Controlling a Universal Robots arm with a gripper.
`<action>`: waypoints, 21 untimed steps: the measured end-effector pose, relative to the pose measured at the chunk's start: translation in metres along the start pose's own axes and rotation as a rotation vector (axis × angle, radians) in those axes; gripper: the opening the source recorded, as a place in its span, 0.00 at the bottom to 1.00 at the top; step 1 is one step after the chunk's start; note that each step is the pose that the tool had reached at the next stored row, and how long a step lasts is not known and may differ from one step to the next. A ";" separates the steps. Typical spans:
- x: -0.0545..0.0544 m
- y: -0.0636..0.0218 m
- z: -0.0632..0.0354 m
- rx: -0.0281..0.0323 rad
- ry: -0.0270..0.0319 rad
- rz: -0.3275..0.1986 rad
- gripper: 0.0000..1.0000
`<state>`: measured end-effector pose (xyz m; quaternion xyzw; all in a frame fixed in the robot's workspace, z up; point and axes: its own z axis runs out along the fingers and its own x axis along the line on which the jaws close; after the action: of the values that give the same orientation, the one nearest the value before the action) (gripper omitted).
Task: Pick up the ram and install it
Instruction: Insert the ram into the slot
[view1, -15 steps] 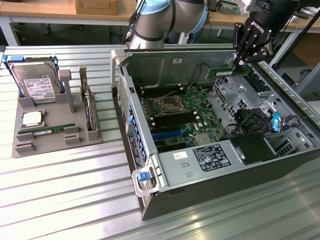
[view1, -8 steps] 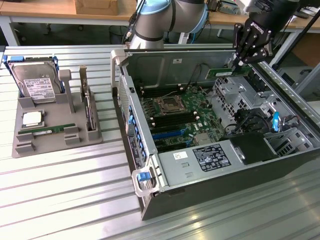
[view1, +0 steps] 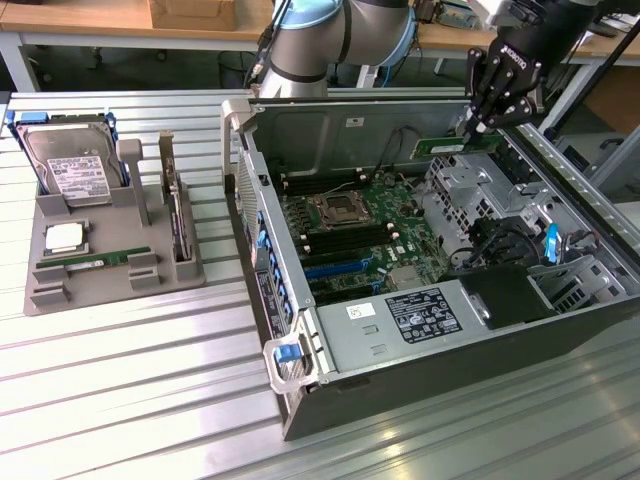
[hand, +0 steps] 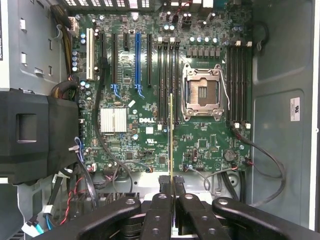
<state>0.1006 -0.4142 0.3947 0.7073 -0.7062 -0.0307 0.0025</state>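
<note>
The tool (view1: 480, 122) is pressed together on the ram (view1: 445, 146), pinching it near the middle so the stick juts out on both sides of its tips, in the air above the open computer case (view1: 330, 410). Beneath the tool the motherboard (view1: 350, 225) lies uncovered, with the case walls well apart on either side. The wrist view shows the stick edge-on, parallel to the black memory slots (hand: 165, 75) beside the processor socket (hand: 202, 92).

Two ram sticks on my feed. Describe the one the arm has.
Find the open computer case; above its far side, toward the exterior view's right, hangs the black gripper. The ram is the thin green stick pinched in its fingers, airborne, unlike the spare stick lying in the grey tray.
</note>
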 end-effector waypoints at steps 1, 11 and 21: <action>0.000 0.0000 0.0002 0.0000 0.0000 0.000 0.12; 0.000 -0.0001 0.0026 0.0000 0.0000 0.000 0.12; 0.000 -0.0002 0.0048 0.0000 0.0000 0.000 0.12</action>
<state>0.1006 -0.4143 0.3899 0.7073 -0.7062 -0.0307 0.0026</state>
